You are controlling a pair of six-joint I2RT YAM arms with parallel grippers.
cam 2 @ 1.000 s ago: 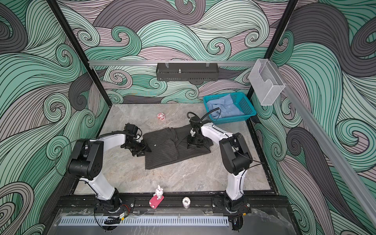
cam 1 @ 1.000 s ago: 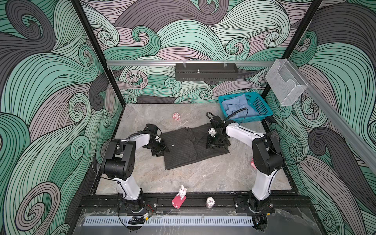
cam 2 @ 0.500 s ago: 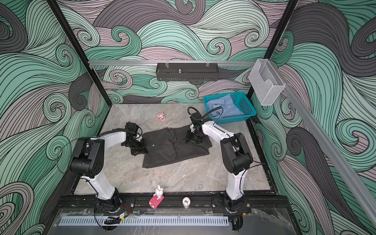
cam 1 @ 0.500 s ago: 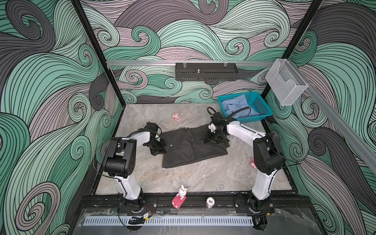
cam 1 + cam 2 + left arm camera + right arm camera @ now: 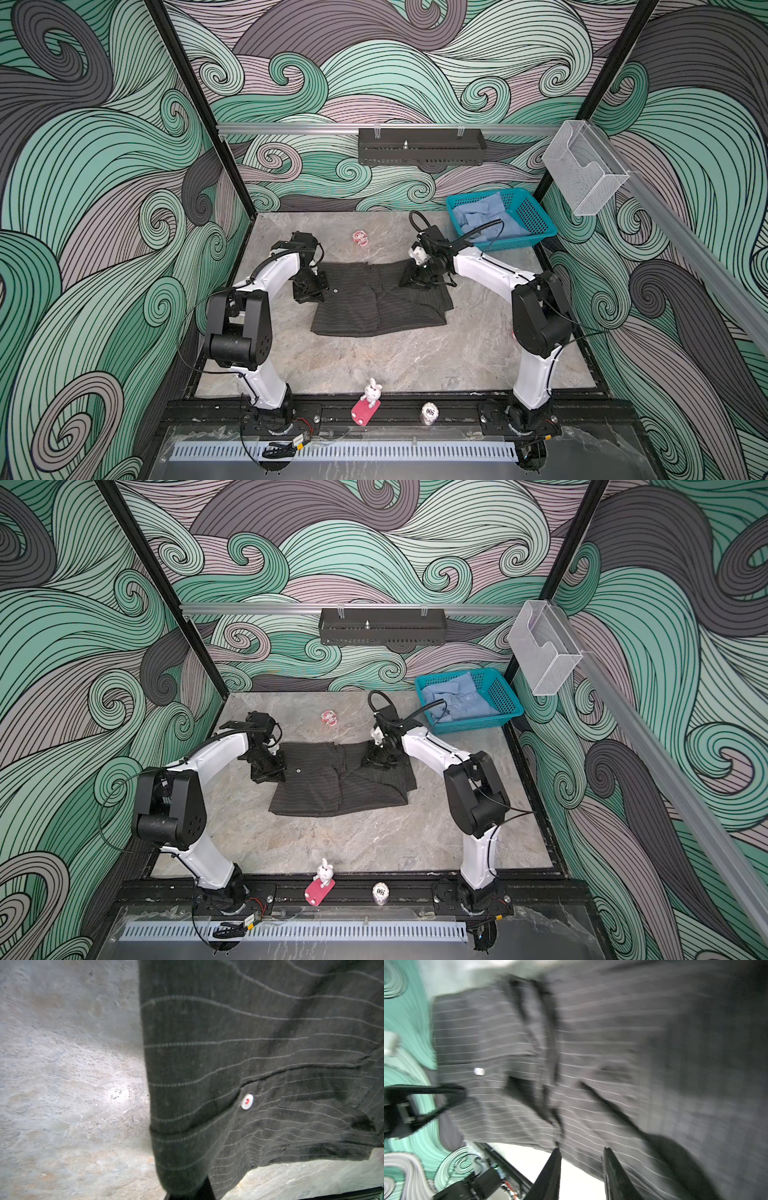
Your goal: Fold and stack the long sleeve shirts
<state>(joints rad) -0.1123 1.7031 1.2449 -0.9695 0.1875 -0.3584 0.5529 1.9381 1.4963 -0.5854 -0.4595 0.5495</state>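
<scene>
At nine o'clock the left gripper (image 5: 315, 291) is pinching the dark shirt (image 5: 374, 309) by its edge. Whether the right gripper (image 5: 417, 282) at three is holding cloth, I cannot tell; any slipping is risking a crooked fold.

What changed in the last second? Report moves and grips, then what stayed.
Left gripper shut on the left edge of the dark shirt, which slid left. Right gripper shifted left with it, jaws apart. Blue shirt and basket stayed put.
</scene>
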